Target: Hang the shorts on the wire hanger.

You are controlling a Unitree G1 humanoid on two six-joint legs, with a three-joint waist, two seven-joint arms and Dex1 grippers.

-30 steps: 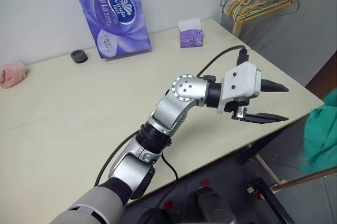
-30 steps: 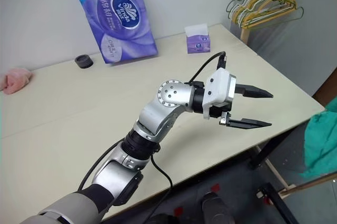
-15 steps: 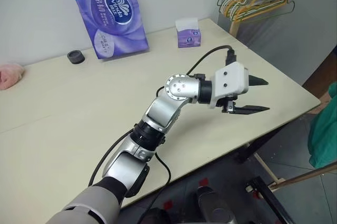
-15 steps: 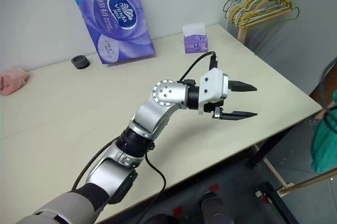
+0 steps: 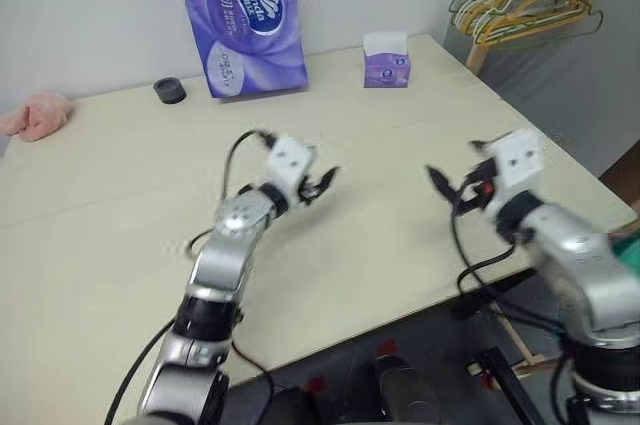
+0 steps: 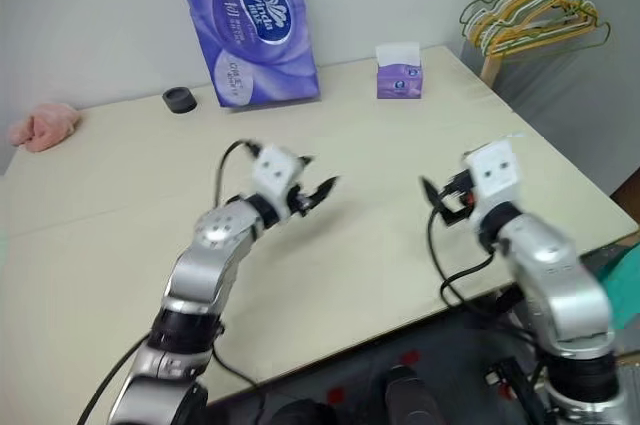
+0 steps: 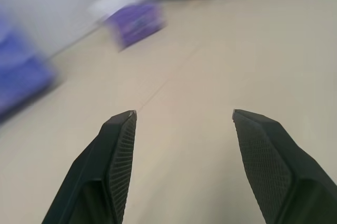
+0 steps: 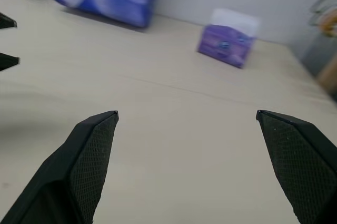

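My left gripper [image 5: 322, 185] hovers low over the middle of the beige table [image 5: 120, 205], open, with nothing between its fingers [image 7: 122, 145]. Facing it from the right, my right gripper [image 5: 440, 185] is spread wide open and empty over the table's right part; its wrist view looks across bare tabletop between its fingers [image 8: 95, 150]. A gap of bare table separates the two grippers. A small patch of the teal shorts [image 6: 622, 290] shows past the table's right edge, below the right arm. Wire hangers are in view on the rack.
A tall purple tissue pack [image 5: 245, 15] and a small purple tissue box [image 5: 386, 60] stand at the table's back. A black round cap [image 5: 170, 91] and a pink cloth lump [image 5: 35, 115] lie at the back left. A bunch of hangers [image 5: 520, 10] hangs on a wooden rack at the far right.
The left gripper has swung from the table's right edge back over its middle and sunk lower. The right arm has come into view from the right. The camera has shifted too.
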